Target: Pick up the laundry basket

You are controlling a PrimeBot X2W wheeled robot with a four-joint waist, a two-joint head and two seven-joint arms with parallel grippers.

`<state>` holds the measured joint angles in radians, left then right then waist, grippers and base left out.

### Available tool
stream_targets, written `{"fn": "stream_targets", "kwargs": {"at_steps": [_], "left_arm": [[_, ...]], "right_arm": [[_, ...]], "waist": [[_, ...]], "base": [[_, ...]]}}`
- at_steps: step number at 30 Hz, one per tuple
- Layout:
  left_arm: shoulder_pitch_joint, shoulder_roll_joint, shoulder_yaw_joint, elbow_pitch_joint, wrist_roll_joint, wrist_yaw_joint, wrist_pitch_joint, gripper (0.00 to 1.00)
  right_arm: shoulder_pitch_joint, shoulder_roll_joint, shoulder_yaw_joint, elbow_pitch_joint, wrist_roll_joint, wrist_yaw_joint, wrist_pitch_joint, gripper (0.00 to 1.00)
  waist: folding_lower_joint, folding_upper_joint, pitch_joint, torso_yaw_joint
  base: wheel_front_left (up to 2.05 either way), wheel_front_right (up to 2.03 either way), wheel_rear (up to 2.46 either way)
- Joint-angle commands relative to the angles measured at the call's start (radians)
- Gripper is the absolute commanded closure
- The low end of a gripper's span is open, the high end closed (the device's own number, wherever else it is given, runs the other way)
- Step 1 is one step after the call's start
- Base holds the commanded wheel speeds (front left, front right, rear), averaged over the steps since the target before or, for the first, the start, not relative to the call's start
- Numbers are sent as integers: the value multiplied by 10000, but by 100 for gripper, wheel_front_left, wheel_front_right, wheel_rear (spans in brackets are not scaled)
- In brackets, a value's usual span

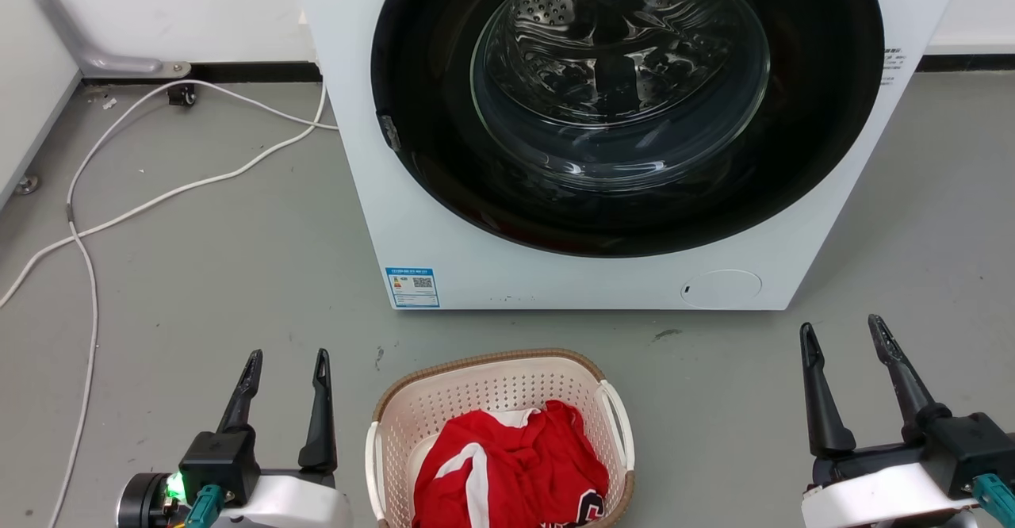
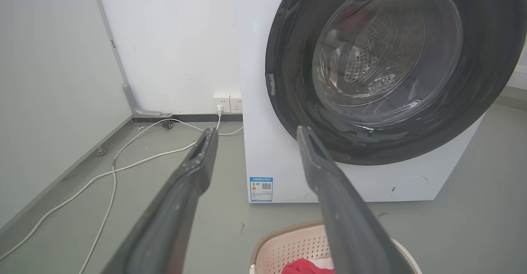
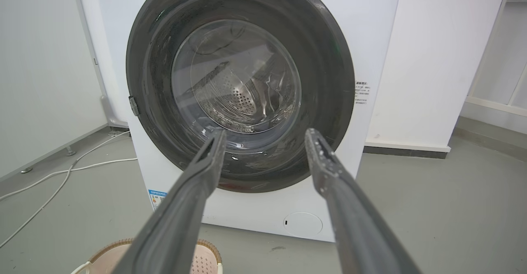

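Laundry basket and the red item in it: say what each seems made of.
The laundry basket looks like matte cream moulded plastic: regular holes; its brown rim is woven-look, possibly plastic. The red garment looks like soft fabric, given its folds.

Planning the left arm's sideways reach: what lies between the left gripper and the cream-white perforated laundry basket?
Only bare grey floor, in the head view; left gripper and basket stand apart.

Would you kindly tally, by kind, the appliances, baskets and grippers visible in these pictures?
Washing machine: 1
Laundry basket: 1
Grippers: 2 (left gripper, right gripper, fingers apart on both)
Total: 4
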<state>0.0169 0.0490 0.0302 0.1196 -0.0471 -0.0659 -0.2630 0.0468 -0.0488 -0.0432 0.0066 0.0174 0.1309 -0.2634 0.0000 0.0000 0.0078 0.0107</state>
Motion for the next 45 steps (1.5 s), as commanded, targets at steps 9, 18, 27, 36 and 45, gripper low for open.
{"fn": "stream_targets", "kwargs": {"at_steps": [9,18,27,36,45], "left_arm": [[49,23,35,11,-49,-5,-28,0],[-607,83,206,938,110,-230,-28,0],[-1784,368,97,2846,47,-471,-28,0],[-3539,500,1,5183,-376,-617,-28,0],[-5037,620,-155,6753,-585,-639,-28,0]], "right_arm": [[6,-26,-25,31,94,-3,-21,0],[-472,-25,226,584,-206,-3,-20,0],[-1426,-21,814,1930,-372,-5,-20,0],[-3279,-18,1595,4275,-612,-5,-20,0],[-5090,-20,2146,6069,-869,-5,-20,0]], "waist": [[0,0,-2,9],[0,0,208,109],[0,0,924,227],[0,0,2777,187],[0,0,4625,198]], "base": [[0,0,0],[0,0,0],[0,0,0],[0,0,0],[0,0,0]]}}
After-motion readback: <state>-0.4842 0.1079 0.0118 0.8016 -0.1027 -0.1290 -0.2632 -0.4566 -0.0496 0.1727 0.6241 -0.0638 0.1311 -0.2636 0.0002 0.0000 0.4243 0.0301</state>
